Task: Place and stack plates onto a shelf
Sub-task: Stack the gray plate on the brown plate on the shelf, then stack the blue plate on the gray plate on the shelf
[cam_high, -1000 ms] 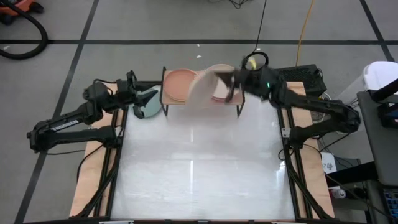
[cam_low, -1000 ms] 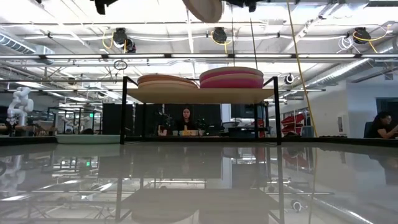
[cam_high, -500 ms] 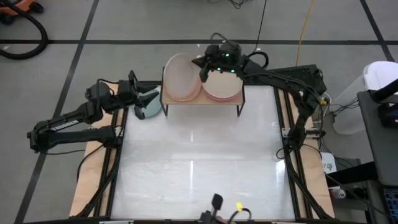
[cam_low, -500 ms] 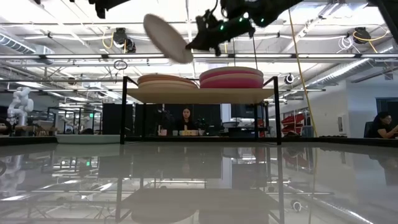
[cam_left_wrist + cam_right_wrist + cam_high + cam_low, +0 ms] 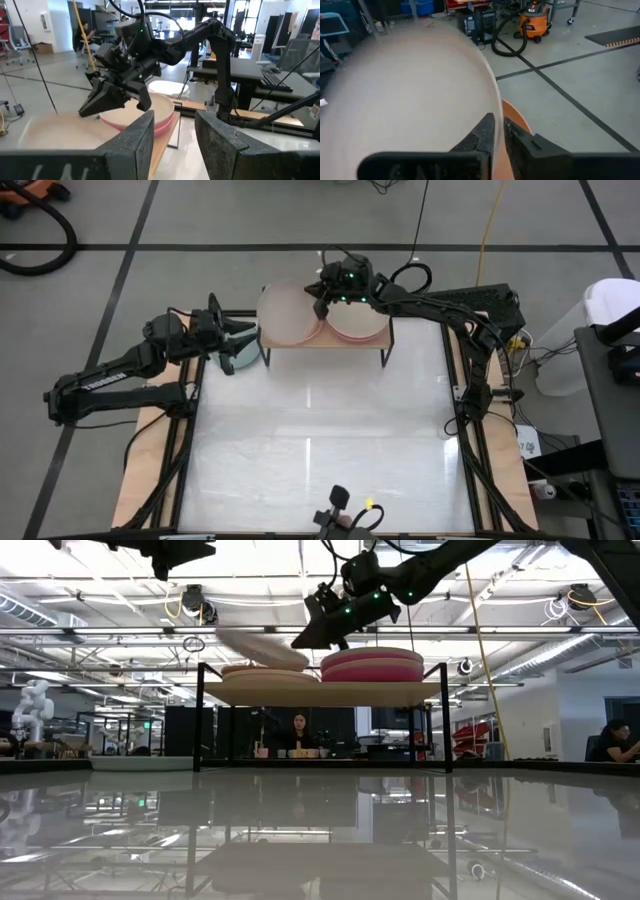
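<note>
The right gripper pinches the rim of a beige plate, its fingers pressed close on the edge in the right wrist view, and holds it over the left half of the wooden shelf at the table's far edge. In the low view the plate hangs tilted just above the left stack, apparently not yet resting on it, while the magenta-and-pink stack sits beside it on the shelf's right half. The left gripper waits just beside the shelf's left end with its fingers spread, over a pale teal plate lying on the table. The plate looks stiff, light and matte, likely forgiving of a thin edge grip but prone to tip from one; taking hold at the rim, as here, seems the only workable place, and it probably wants levelling before it is let go.
</note>
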`<action>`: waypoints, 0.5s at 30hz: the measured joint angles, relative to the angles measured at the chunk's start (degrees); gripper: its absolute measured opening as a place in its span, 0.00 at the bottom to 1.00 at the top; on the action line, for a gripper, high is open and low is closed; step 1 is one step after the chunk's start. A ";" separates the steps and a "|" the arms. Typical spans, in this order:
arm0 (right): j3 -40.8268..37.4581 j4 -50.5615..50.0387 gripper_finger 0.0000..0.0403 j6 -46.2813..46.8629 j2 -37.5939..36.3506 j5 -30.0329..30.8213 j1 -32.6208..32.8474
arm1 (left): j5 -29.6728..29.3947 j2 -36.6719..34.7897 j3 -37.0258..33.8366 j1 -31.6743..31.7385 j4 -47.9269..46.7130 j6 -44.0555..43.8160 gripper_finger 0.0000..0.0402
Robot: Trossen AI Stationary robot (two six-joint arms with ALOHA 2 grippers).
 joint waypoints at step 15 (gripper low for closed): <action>-0.04 0.47 0.25 -4.17 -2.50 4.30 -0.79 | -0.14 -0.02 0.00 0.00 -3.04 -1.55 0.37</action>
